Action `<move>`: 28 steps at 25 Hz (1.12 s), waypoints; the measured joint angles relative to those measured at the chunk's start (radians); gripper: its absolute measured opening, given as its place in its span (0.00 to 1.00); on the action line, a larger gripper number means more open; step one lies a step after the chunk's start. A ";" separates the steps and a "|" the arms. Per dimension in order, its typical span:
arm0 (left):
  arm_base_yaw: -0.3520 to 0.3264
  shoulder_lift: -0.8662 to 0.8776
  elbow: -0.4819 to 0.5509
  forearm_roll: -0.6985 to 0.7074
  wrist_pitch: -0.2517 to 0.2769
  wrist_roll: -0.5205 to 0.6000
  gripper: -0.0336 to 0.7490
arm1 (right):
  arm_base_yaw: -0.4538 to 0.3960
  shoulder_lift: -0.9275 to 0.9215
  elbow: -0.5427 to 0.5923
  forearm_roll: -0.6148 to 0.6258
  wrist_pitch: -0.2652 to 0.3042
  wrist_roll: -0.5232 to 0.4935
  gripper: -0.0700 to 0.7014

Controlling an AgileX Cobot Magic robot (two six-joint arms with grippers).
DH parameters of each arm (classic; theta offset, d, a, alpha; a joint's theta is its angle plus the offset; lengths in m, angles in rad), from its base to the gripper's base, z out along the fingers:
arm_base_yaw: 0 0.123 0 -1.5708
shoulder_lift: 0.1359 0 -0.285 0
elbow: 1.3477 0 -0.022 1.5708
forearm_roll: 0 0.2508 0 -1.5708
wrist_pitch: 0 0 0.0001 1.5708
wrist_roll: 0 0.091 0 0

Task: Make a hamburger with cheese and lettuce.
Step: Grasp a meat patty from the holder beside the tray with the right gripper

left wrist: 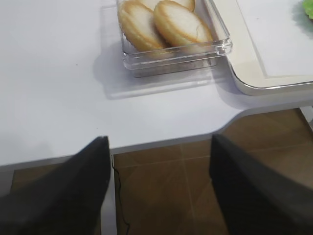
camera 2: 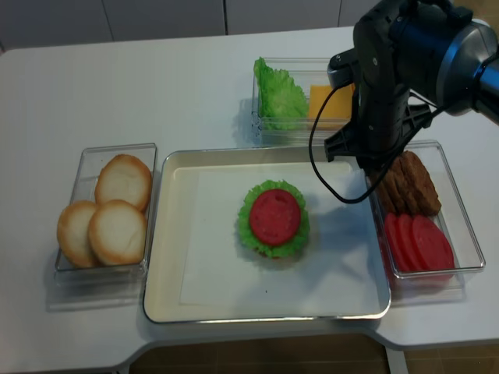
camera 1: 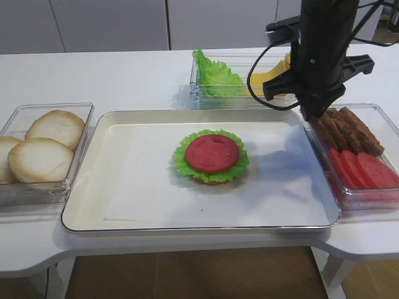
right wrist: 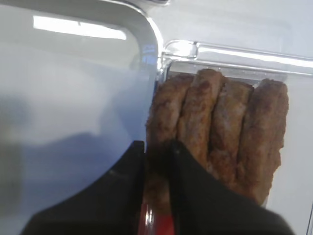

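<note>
Hamburger [camera 1: 212, 157] flat at the middle of the cream tray [camera 1: 124, 205], round, so no long axis: tan bun base, frilly green leaf rim, smooth red slice facing up. Lettuce [camera 1: 215, 78] crinkled and upright beside pale-yellow cheese [camera 2: 326, 100] in the far clear bin. Right gripper [right wrist: 157, 152] angled down over the rough brown patties [right wrist: 220, 127], jaws nearly closed, nothing visibly clamped. Left gripper [left wrist: 159, 147] spread wide, off the table edge, near the pale bun halves [left wrist: 164, 22].

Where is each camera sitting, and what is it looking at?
Exterior high: in front, looking down at the tray and hamburger; right arm shows.
Realsense: higher, steeper, same hamburger.
Right wrist: on the right arm, looking at brown patties; right tool shows.
Left wrist: looking at buns; left tool open.
</note>
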 joint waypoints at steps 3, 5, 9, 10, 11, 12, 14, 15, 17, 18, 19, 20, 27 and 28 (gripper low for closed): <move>0.000 0.000 0.000 0.000 0.000 0.000 0.64 | 0.000 0.000 0.000 0.000 0.002 0.000 0.22; 0.000 0.000 0.000 0.000 0.000 0.000 0.64 | 0.000 0.000 0.000 0.000 0.004 0.000 0.21; 0.000 0.000 0.000 0.000 0.000 0.000 0.64 | 0.000 0.000 0.000 0.000 0.004 0.000 0.21; 0.000 0.000 0.000 0.000 0.000 0.000 0.64 | 0.000 0.000 0.000 0.000 0.004 0.000 0.20; 0.000 0.000 0.000 0.000 0.000 0.000 0.64 | 0.000 0.000 0.000 -0.001 0.004 0.000 0.20; 0.000 0.000 0.000 0.000 0.000 0.000 0.64 | 0.000 0.000 0.000 -0.001 0.004 0.000 0.20; 0.000 0.000 0.000 0.000 0.000 0.000 0.64 | 0.000 0.000 0.000 -0.005 0.004 0.000 0.20; 0.000 0.000 0.000 0.000 0.000 0.000 0.64 | 0.000 0.000 0.000 -0.007 0.006 0.000 0.20; 0.000 0.000 0.000 0.000 0.000 0.000 0.64 | 0.000 0.000 0.000 -0.009 0.008 0.000 0.20; 0.000 0.000 0.000 0.000 0.000 0.000 0.64 | 0.000 0.000 0.000 -0.009 0.008 0.000 0.17; 0.000 0.000 0.000 0.000 0.000 0.000 0.64 | 0.000 0.000 0.000 -0.009 0.008 0.000 0.14; 0.000 0.000 0.000 0.000 0.000 0.000 0.64 | 0.000 -0.002 0.000 -0.009 0.008 0.000 0.12; 0.000 0.000 0.000 0.000 0.000 0.000 0.64 | 0.000 -0.024 0.000 -0.010 0.013 0.002 0.09; 0.000 0.000 0.000 0.000 0.000 0.000 0.64 | 0.000 -0.024 0.000 -0.010 0.015 0.002 0.09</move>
